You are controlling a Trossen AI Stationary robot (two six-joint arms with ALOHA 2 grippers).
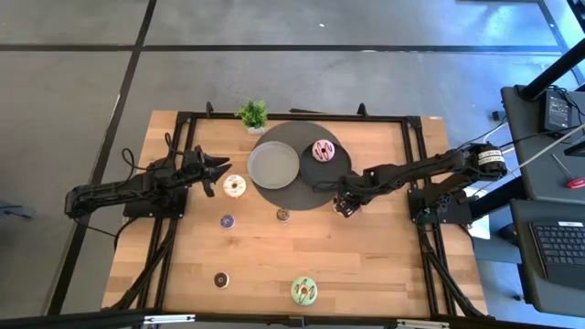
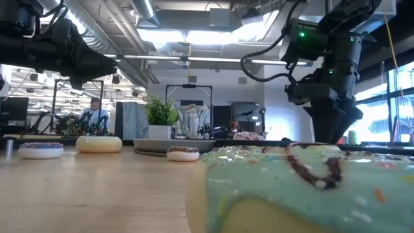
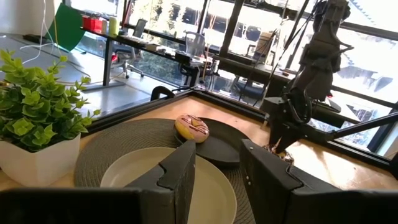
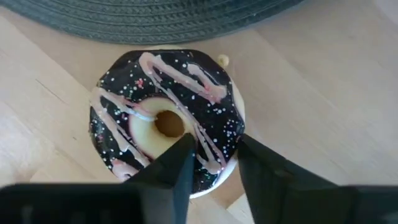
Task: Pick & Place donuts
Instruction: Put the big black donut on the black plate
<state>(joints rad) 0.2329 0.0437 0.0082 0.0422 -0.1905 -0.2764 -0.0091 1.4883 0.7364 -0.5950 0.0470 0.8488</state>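
A chocolate donut (image 4: 165,118) with pink drizzle and sprinkles lies flat on the wood, just off the round dark mat (image 1: 297,187). My right gripper (image 1: 345,206) stands over it, shut on it. A pink donut (image 1: 324,151) sits on a small dark plate (image 1: 331,164) on the mat. On the bare table lie a white donut (image 1: 235,186), a green donut (image 1: 304,291) near the front edge, and three tiny ones: purple (image 1: 227,220), brown (image 1: 283,215) and dark (image 1: 220,280). My left gripper (image 1: 218,169) hangs open at the table's left, level, with nothing between its fingers. My right gripper holds one side of the chocolate donut's ring (image 4: 217,143) between its two fingers. One fingertip (image 4: 183,149) is at the edge of the centre hole and the other (image 4: 252,155) is outside the rim. The fingers come from above, pointing steeply down. The donut lies flat on the table.
A light grey plate (image 1: 274,164) lies on the mat beside the dark plate. A small potted plant (image 1: 253,114) stands at the table's far edge. A black frame (image 1: 411,164) runs around the tabletop.
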